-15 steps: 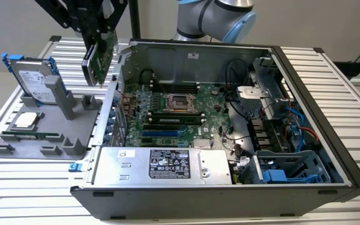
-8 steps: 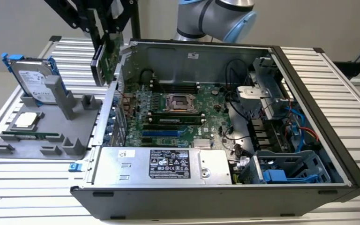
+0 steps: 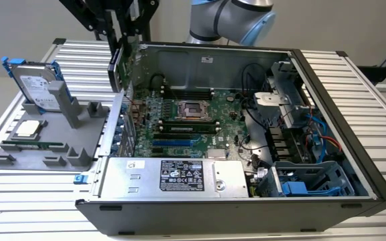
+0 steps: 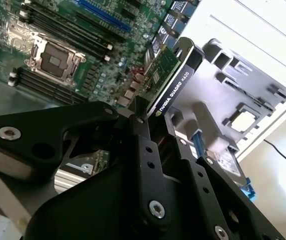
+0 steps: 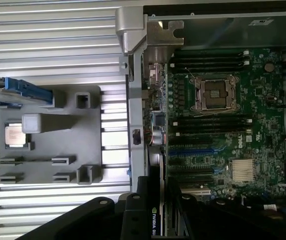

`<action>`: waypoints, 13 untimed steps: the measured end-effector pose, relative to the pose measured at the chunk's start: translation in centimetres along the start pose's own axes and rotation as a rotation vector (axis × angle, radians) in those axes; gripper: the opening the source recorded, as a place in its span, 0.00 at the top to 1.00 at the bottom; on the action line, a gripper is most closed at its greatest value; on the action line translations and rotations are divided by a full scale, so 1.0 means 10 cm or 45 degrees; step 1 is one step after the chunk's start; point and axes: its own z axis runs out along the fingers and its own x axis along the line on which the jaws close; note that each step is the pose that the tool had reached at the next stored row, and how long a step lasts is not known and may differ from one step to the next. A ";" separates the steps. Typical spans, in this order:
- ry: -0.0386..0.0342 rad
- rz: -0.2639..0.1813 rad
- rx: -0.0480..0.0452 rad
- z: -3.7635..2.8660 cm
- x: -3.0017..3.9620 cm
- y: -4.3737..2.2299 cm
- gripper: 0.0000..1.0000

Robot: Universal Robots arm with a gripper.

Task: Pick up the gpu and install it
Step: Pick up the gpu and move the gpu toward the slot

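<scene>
Where the slatted metal table [image 3: 38, 201] carries the open computer case [image 3: 247, 221] and a grey parts holder [image 3: 18, 163], the gripper [image 4: 158, 117] hangs clamped on the gpu [image 4: 170, 75], held on edge above the case's wall on the exterior view's left, with the motherboard [image 3: 226, 130] lying open just inside.

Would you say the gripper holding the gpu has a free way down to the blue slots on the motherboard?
Probably yes: the case lies open, nothing covers the blue slots, and the gripper holds the gpu above that side.
</scene>
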 end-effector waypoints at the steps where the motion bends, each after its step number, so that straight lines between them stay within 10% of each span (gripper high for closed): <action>1: 0.0001 0.000 0.000 0.000 -0.018 0.001 1.00; 13: 0.0003 0.000 0.000 0.003 -0.235 0.014 1.00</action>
